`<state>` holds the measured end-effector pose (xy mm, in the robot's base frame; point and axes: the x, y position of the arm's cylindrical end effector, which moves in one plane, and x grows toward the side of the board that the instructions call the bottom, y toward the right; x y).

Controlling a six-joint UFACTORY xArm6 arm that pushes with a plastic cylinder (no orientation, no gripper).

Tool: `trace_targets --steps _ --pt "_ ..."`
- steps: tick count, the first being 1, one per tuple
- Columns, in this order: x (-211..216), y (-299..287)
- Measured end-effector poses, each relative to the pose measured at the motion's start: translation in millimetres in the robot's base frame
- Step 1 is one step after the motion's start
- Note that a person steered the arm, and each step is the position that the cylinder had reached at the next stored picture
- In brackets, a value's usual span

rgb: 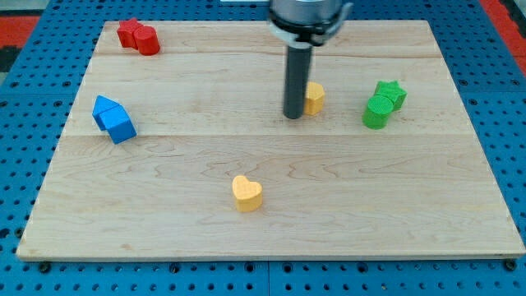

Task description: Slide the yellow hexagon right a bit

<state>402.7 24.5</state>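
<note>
- Where my tip (pixel 293 116) meets the pale wooden counter (pixel 271 230), it touches the left side of the yellow hexagon (pixel 315 98), right of centre.
- No pincer here: a plain dark rod, holding nothing.
- Yellow heart (pixel 246 193) lies nearer the bottom.
- Two red blocks (pixel 137 36) touch top left; two blue blocks (pixel 113 118) left; green star (pixel 391 91) against green cylinder (pixel 376 113) right.
</note>
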Motion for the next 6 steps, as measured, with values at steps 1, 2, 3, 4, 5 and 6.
trace_targets --steps 1,2,3,4,5,6 --pt "-16.1 14.8" --pt "-22.8 53.1" --pt "-29.1 30.0" --pt "-62.4 24.9" --pt "-27.3 86.2" --pt "-17.1 50.1"
